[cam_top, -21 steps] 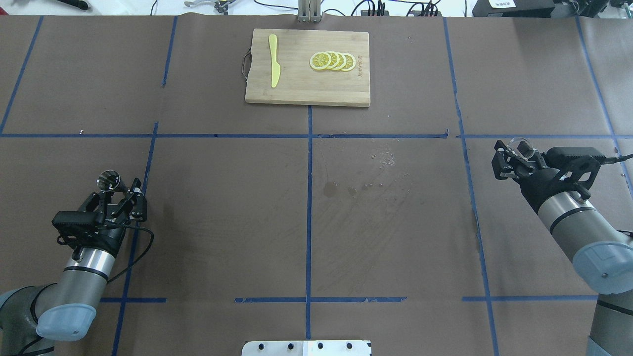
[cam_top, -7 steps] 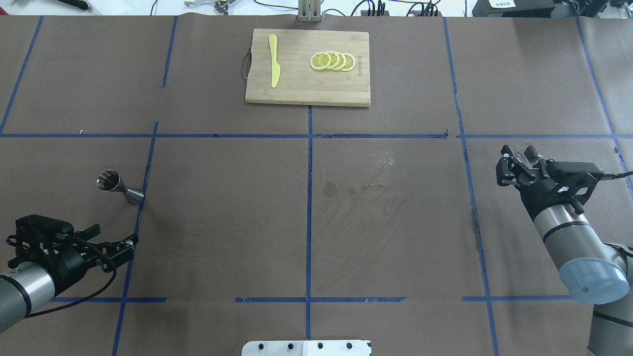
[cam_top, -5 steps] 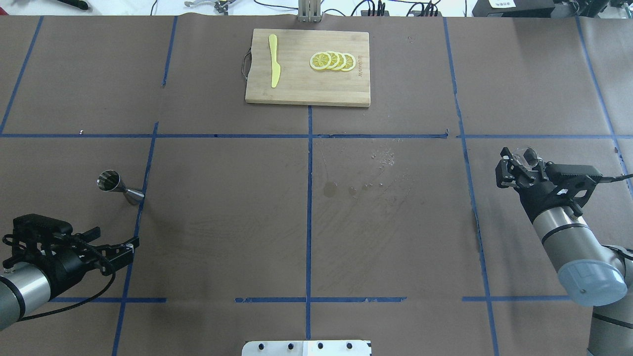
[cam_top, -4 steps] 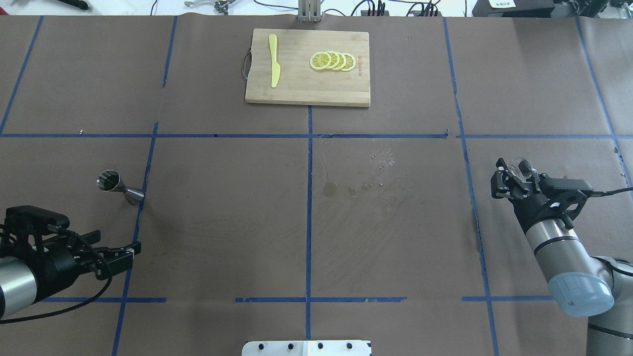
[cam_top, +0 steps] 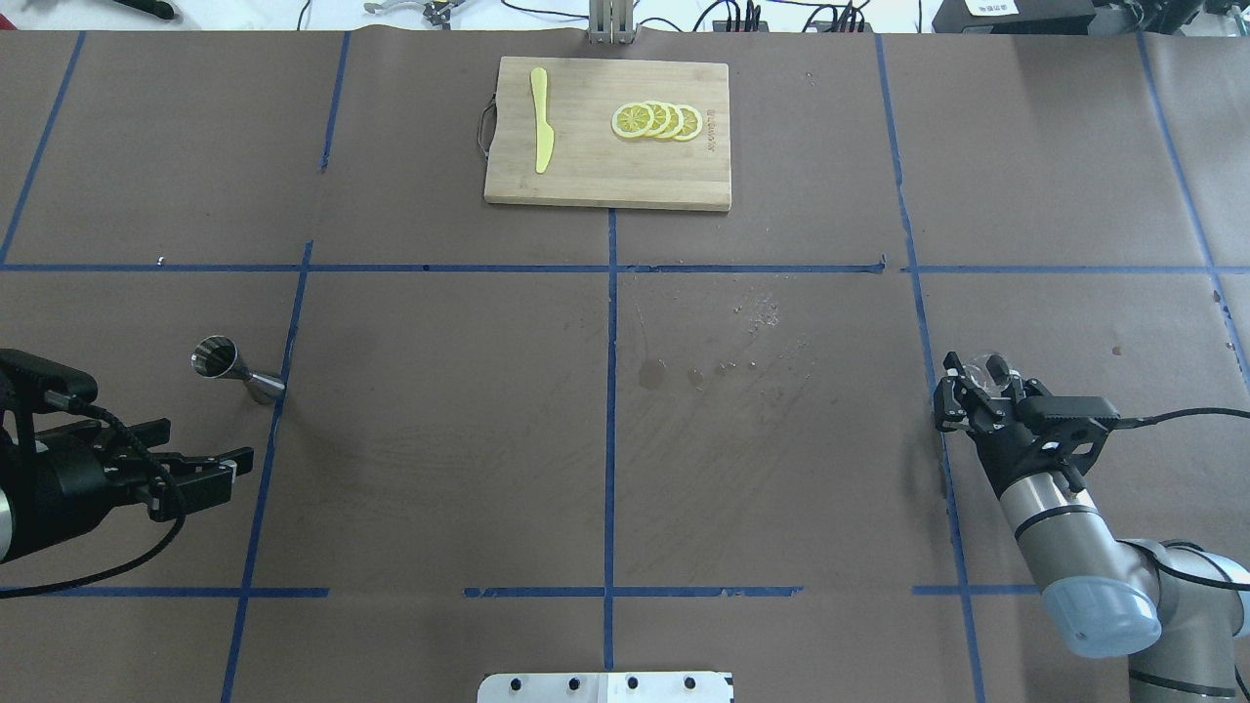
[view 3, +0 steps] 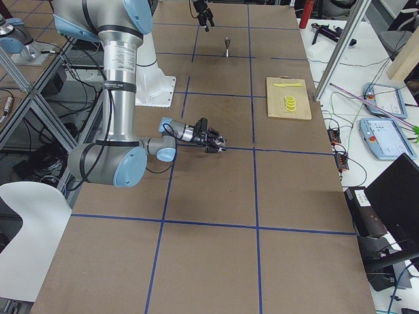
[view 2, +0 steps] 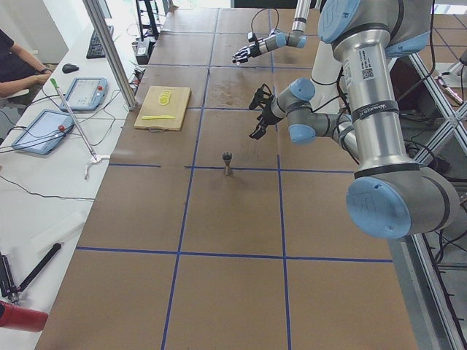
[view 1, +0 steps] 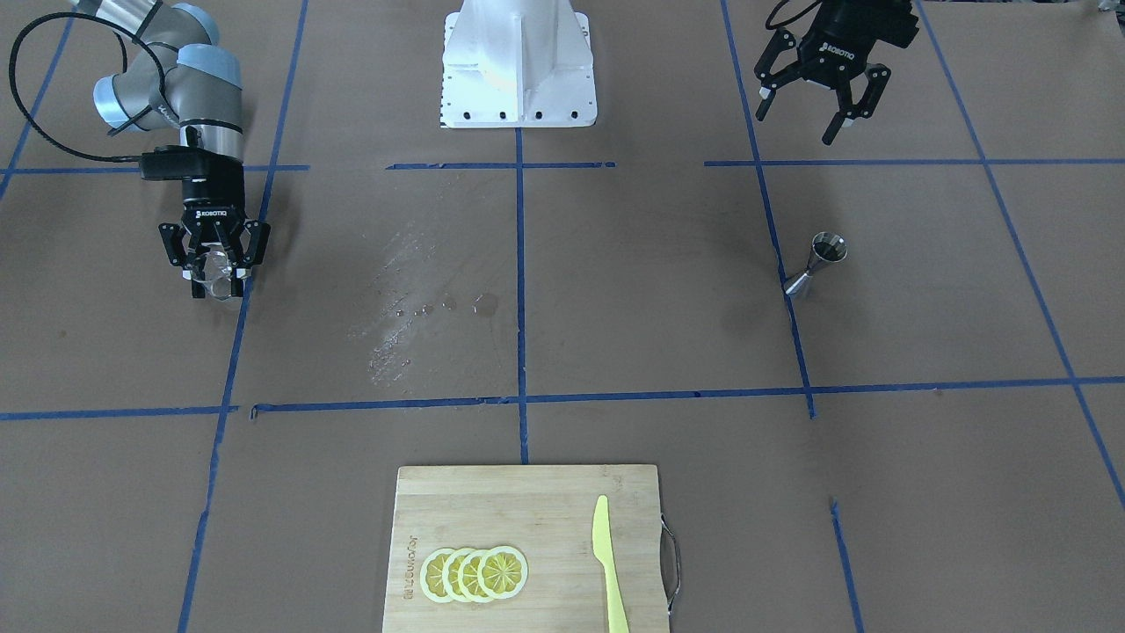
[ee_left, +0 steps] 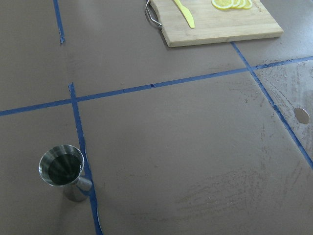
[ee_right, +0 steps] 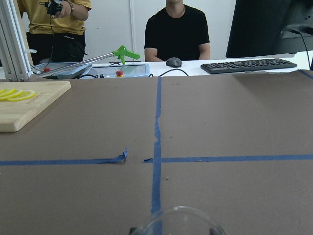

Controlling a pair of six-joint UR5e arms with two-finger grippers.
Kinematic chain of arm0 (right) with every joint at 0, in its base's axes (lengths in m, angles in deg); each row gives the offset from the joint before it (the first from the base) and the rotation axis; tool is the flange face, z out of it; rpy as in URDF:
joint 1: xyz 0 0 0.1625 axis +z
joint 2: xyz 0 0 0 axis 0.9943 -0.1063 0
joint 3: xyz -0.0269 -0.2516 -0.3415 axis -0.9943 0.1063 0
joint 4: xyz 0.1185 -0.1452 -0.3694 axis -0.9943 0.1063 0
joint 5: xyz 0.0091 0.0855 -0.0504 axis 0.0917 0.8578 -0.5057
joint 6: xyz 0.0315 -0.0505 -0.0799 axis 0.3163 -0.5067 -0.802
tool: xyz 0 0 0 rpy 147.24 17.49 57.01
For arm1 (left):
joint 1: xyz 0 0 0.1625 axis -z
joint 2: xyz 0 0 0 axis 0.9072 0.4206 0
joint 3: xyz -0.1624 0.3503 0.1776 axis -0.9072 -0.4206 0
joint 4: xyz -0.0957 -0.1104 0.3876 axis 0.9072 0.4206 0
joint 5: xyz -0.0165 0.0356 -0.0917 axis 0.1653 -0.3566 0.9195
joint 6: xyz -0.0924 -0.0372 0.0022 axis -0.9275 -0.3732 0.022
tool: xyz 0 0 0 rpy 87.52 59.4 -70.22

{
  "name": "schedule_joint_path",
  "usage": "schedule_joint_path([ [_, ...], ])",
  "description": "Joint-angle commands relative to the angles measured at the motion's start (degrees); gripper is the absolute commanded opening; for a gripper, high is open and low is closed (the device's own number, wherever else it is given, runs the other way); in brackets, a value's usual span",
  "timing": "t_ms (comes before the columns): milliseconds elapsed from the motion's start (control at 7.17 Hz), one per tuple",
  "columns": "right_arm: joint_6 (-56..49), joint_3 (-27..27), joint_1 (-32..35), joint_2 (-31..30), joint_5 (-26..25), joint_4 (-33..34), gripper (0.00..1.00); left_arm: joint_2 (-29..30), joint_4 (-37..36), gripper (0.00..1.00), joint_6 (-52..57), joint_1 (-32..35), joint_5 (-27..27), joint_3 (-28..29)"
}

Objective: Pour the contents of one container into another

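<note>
Nearest the robot, the white base plate (cam_top: 605, 686) sat at the tabletop's (cam_top: 439, 459) edge. On the robot's left side, the left arm (cam_top: 49, 483) hung high and short of the steel jigger (cam_top: 234, 369). The left jaws were spread wide and held nothing. The jigger stood upright on the brown tabletop, well apart from those jaws. Its lower cone rested right at a blue tape line (cam_top: 283, 342), and its upper cup faced upward.

On the robot's right side, the right arm (cam_top: 1045, 498) reached forward, and the right jaws were clamped around the small clear glass cup (cam_top: 984, 366). The cup sat between the fingertips (view 1: 195, 280) with its mouth up. The right wrist view showed only its round rim, at the bottom edge. The cup was close over the tabletop, though whether it touched could not be told. Cup and jigger were far apart, at opposite sides.

Between them, just past the middle, wet spots and smears (cam_top: 652, 372) marked the paper.

Farther out lay a bamboo cutting board (cam_top: 586, 176) with a metal handle. On it were a yellow plastic knife (cam_top: 540, 117) and a fanned row of lemon slices (cam_top: 656, 120).

Beyond the far edge, a person in a black shirt (ee_right: 177, 29) sat behind a keyboard (ee_right: 254, 65).
</note>
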Motion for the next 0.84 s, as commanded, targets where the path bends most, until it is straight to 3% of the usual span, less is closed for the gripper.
schedule_joint_path([
  [0,-0.92,-0.64,-0.12,0.33,0.02,-0.01,0.03,0.09,-0.07,1.0,0.39,0.89,0.65,0.01],
  [419,-1.8,-0.56,-0.03,-0.19,0.02,-0.01,0.37,0.18,-0.07,1.0,0.39,1.24,0.65,0.01],
  [698,-1.72,0.05,-0.11,-0.28,-0.07,-0.01,0.53,0.18,-0.07,1.0,0.39,1.33,0.65,0.01],
])
